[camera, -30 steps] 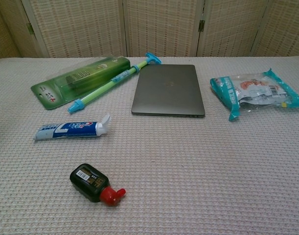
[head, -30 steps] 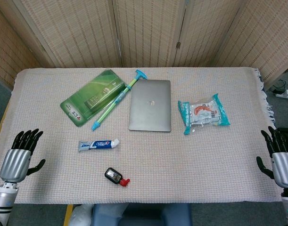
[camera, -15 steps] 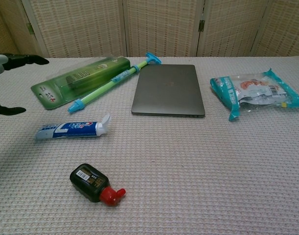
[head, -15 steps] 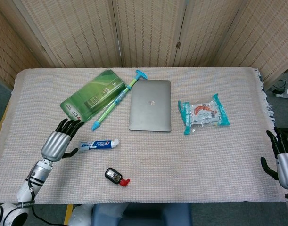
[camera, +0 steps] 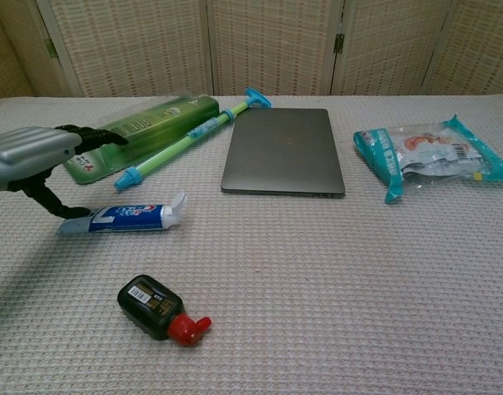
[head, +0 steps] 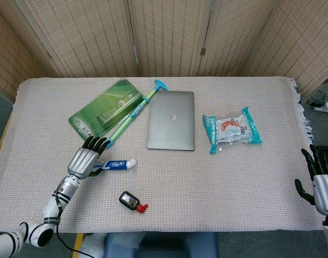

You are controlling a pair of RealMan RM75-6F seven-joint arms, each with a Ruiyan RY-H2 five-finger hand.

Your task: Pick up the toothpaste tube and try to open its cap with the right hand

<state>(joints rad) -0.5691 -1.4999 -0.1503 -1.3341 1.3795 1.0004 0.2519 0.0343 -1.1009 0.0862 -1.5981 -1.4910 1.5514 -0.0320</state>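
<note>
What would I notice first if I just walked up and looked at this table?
Probably the silver and black left robot hand reaching over the flat end of the toothpaste at the table's front left, fingers spread. Then the grey laptop lying closed in the middle. Next the bright green package and the green and blue stick to the laptop's left.

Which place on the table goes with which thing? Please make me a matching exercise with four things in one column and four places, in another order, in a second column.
Things:
1. toothpaste tube
2. laptop
3. snack packet
4. small black bottle

Places:
a. nearest the front edge, red cap pointing right
b. middle of the table, lid closed
c. right of the laptop, alone
d. below the left robot hand, white cap pointing right

Pairs: 1-d, 2-b, 3-c, 4-a
</note>
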